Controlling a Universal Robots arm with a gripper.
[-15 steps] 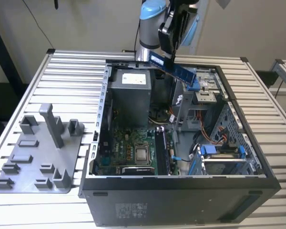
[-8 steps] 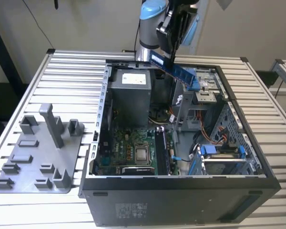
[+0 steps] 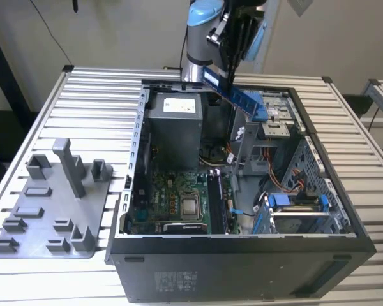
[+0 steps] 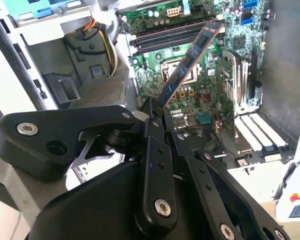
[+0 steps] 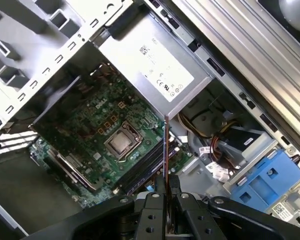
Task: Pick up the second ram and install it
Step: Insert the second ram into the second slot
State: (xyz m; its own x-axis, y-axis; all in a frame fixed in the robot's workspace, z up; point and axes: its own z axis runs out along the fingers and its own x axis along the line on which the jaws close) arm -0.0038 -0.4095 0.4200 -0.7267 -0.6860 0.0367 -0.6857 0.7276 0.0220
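Observation:
The second ram [image 3: 247,102] is a long dark-blue stick held tilted in the air over the back of the open computer case [image 3: 242,255]. My gripper [image 3: 230,81] is shut on it near its middle. In the second wrist view the ram [image 4: 190,60] sticks out from the black fingers [image 4: 151,131] toward the green motherboard [image 4: 215,80] and its memory slots [image 4: 160,37]. In the first wrist view the ram [image 5: 166,150] appears edge-on as a thin line rising from my gripper [image 5: 166,187], above the slots [image 5: 142,170].
A grey power supply [image 3: 173,124] stands at the case's back, a CPU socket [image 3: 190,206] beside the memory slots [image 3: 217,207], and blue drive caddies [image 3: 293,204] with cables at the exterior view's right. A grey fixture tray [image 3: 51,217] with upright posts lies outside on the slatted table [image 3: 96,95].

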